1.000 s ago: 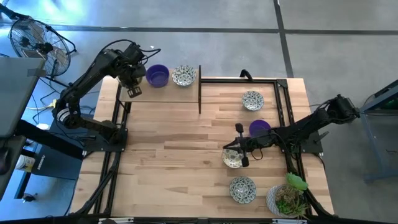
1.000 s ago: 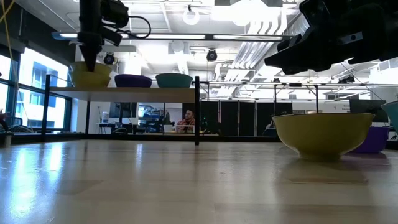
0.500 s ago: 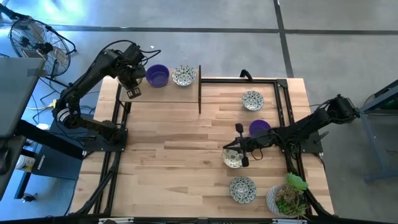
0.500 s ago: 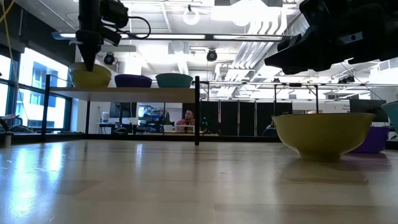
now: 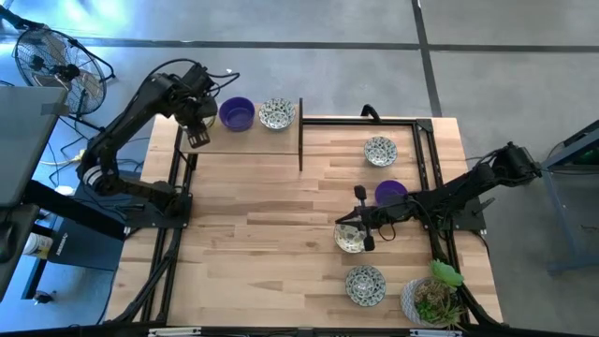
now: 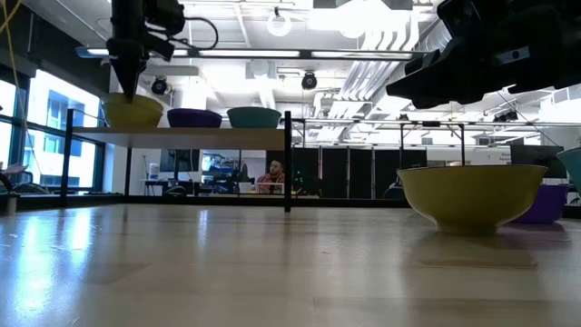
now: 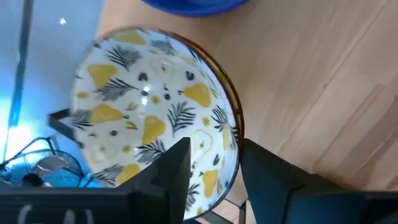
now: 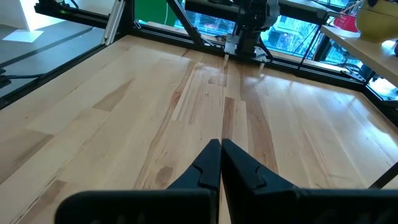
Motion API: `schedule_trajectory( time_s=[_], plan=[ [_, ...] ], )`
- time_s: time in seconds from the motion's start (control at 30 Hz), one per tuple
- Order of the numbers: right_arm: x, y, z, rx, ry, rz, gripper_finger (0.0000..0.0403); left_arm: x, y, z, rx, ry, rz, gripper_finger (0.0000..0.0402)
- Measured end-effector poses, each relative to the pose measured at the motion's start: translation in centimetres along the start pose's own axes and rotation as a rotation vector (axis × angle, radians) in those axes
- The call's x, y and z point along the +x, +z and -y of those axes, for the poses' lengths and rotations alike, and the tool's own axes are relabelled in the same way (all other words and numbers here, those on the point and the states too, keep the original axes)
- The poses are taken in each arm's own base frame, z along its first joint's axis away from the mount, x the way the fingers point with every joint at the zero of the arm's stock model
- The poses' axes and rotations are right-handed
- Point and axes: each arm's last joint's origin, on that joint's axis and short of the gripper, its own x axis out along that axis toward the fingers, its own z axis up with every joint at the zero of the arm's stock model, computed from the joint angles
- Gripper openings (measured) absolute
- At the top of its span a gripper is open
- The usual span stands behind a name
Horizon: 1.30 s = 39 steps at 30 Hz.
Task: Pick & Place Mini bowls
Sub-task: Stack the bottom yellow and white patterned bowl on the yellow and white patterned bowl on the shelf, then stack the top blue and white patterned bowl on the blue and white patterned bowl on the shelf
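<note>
Left wrist view: the left claw (image 7: pixel 211 171) stands parted astride the rim of the pear-patterned mini bowl (image 7: pixel 152 118), at the shelf's nine-o'clock end; the right claw (image 8: pixel 221 163) is closed, empty.

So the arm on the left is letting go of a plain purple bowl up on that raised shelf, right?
Not quite. The bowl under the left gripper is white with yellow pears and dark leaves, as the left wrist view shows. It does sit on the raised shelf, the fingers astride its rim.
</note>
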Motion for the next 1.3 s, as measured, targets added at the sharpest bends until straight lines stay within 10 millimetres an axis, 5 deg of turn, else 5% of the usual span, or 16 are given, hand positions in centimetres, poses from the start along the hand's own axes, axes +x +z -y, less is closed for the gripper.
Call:
schedule_trajectory(
  time_s=[0.17, 0.37, 0.6, 0.9, 1.1, 1.3],
  plan=[
    [0.0, 0.0, 0.0, 0.000, 0.000, 0.000, 0.0002, -1.7, -0.1, -0.3, -0.011, 0.035, 0.061, 0.0133],
    [0.0, 0.0, 0.0, 0.000, 0.000, 0.000, 0.0001, -1.1, -0.4, -0.1, -0.003, 0.021, 0.022, 0.0127],
    [0.0, 0.0, 0.0, 0.000, 0.000, 0.000, 0.0001, 0.4, -0.2, 0.2, 0.001, 0.013, 0.009, 0.0067],
    [0.0, 0.0, 0.0, 0.000, 0.000, 0.000, 0.0002, -0.4, -0.2, 0.0, 0.025, 0.050, 0.042, 0.0009],
    [0.0, 0.0, 0.0, 0.000, 0.000, 0.000, 0.0001, -2.7, -1.3, 0.1, -0.002, 0.144, 0.193, 0.0001],
    [0.0, 0.0, 0.1, -0.002, -0.013, -0.002, 0.0001, -5.3, -3.9, 1.5, -0.026, 0.205, 0.546, 0.0000]
  ],
)
